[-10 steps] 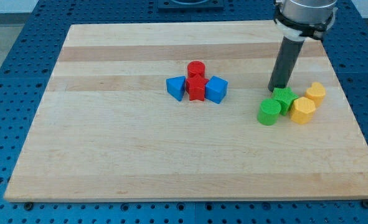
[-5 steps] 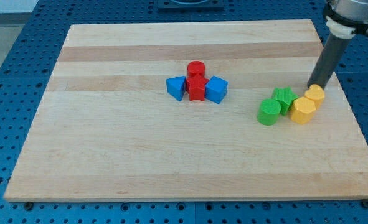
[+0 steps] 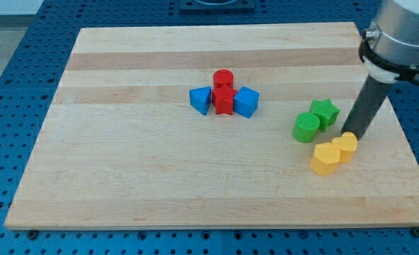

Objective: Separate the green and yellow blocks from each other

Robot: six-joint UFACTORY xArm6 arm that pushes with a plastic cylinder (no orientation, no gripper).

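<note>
A green cylinder (image 3: 306, 127) and a green star block (image 3: 325, 112) sit together at the board's right. Two yellow blocks lie below them: a yellow hexagonal block (image 3: 326, 158) and a yellow heart block (image 3: 346, 146), touching each other. A small gap lies between the green pair and the yellow pair. My tip (image 3: 349, 133) rests just above the yellow heart block, touching or nearly touching its top edge, to the right of the green blocks.
A cluster at the board's middle holds a red cylinder (image 3: 223, 78), a red star block (image 3: 225, 101), a blue triangular block (image 3: 200, 99) and a blue cube (image 3: 246, 101). The board's right edge (image 3: 393, 120) is close to my tip.
My tip moved right, then down toward the view's bottom. The two yellow blocks slid down and left, away from the green star. The green blocks stayed put.
</note>
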